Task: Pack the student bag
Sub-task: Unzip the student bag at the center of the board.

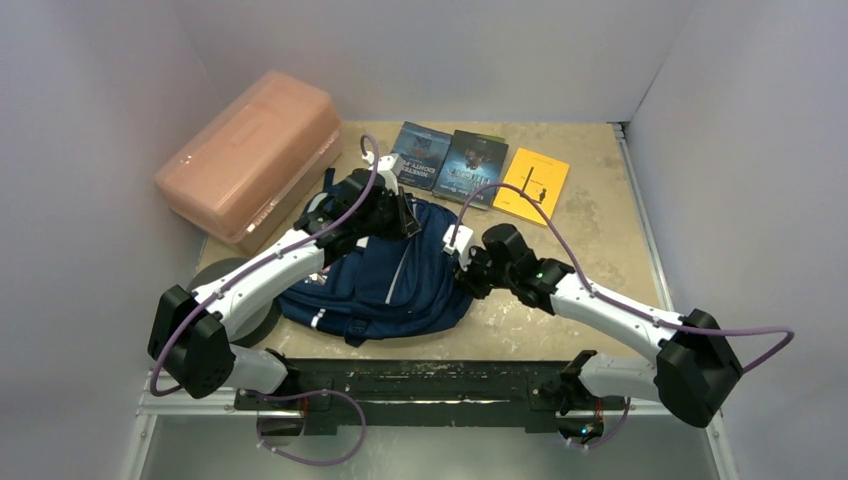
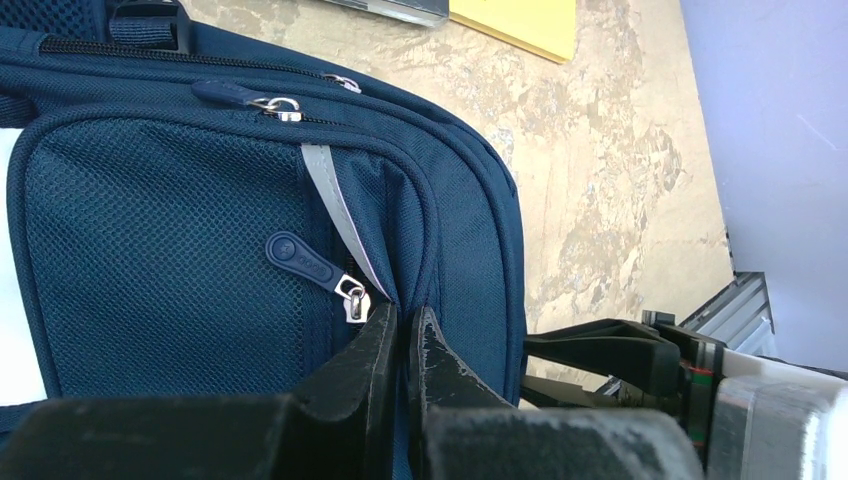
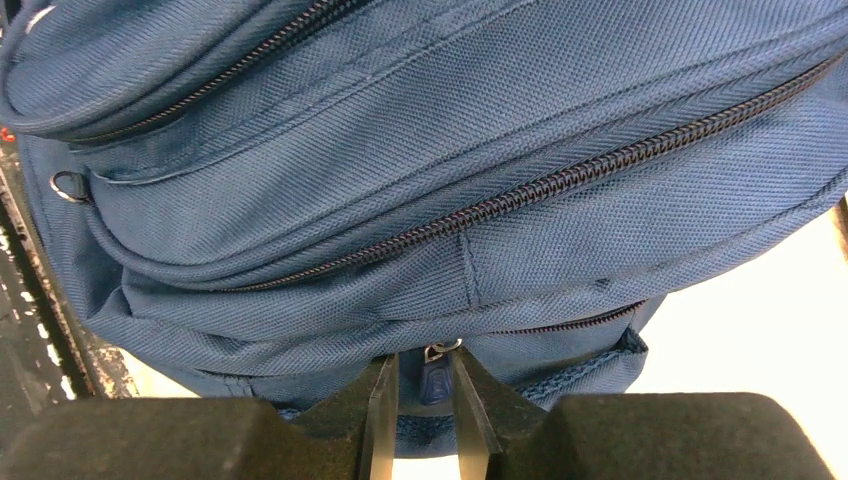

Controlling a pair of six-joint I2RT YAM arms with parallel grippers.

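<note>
Student bag (image 1: 390, 285) lies flat on the counter (image 1: 600, 260) between the two arms, zips shut, so opening a compartment looks like the step in hand.

At far left a salmon box (image 1: 250, 150) leans by the wall, just beside the student bag's top corner.

The left hand (image 2: 402, 318) has its fingers drawn to a thin slit, tips pressed at the seam of the mesh front pocket, just beside the front-pocket tab (image 2: 300, 255). It appears to pinch a fold of fabric there. Its best use is as an anchor: stay clenched and hold steady so the cloth does not bunch.

At the bag's right edge the right hand (image 3: 422, 372) is narrowly parted, with the zip pull (image 3: 435, 380) standing between its fingers. A sliver of gap shows on one side, so I judge it not yet grasped. It should close squarely on the tab, not the fabric, then draw along the line of the teeth, following the curve, not lifting away.

Three books (image 1: 475, 165) wait at the back right, clear of the bag. They should go in only once the mouth is wide.
</note>
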